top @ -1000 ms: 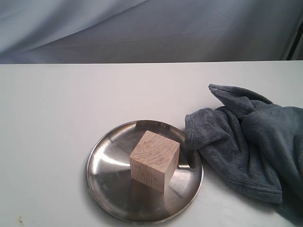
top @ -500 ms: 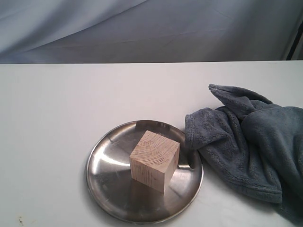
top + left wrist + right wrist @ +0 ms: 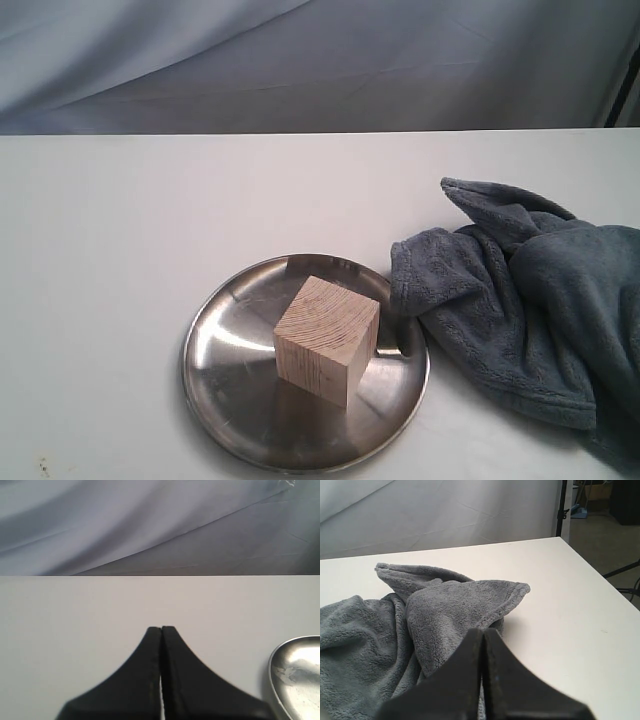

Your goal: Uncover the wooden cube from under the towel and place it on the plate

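Observation:
The pale wooden cube (image 3: 326, 338) stands uncovered in the middle of the shiny steel plate (image 3: 230, 380). Bunched to the right of the plate lies the grey-blue towel (image 3: 530, 300), its near fold touching the rim. Neither arm shows in the exterior view. My left gripper (image 3: 161, 628) is shut with nothing in it, over bare table, and the plate's edge (image 3: 295, 675) shows at one side. In the right wrist view my right gripper (image 3: 483, 630) is shut and empty above the towel (image 3: 435, 610).
The white table (image 3: 150, 220) runs back to a grey cloth backdrop (image 3: 300, 60). In the right wrist view the table's side edge (image 3: 600, 575) drops off to a dark floor beyond the towel, with a stand leg there.

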Robot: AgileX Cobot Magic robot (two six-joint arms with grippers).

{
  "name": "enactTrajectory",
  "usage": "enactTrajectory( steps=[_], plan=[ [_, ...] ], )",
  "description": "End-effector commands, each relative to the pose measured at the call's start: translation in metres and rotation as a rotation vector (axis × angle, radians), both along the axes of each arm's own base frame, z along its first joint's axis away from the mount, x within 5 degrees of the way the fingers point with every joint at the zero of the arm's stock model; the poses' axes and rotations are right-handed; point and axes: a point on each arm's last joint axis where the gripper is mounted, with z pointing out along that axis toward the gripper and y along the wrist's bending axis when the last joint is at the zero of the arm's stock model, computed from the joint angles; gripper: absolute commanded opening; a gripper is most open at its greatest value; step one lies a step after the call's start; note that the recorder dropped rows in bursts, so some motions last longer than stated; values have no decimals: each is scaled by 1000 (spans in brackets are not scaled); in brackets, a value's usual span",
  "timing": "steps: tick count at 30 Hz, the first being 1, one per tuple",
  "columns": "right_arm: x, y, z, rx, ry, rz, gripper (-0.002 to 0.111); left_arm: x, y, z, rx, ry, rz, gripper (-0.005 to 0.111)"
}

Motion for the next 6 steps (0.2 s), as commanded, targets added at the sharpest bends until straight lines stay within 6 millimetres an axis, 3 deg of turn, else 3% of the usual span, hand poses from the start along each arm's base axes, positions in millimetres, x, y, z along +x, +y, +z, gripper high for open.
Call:
enactTrajectory(
  steps=[1,6],
  plan=[
    [0,-1,-1,-7,4,-7,0,0,0,-1,-7,-5,2,0],
    [0,-1,-1,-7,4,-7,0,0,0,-1,-9,-5,3,0]
  ],
)
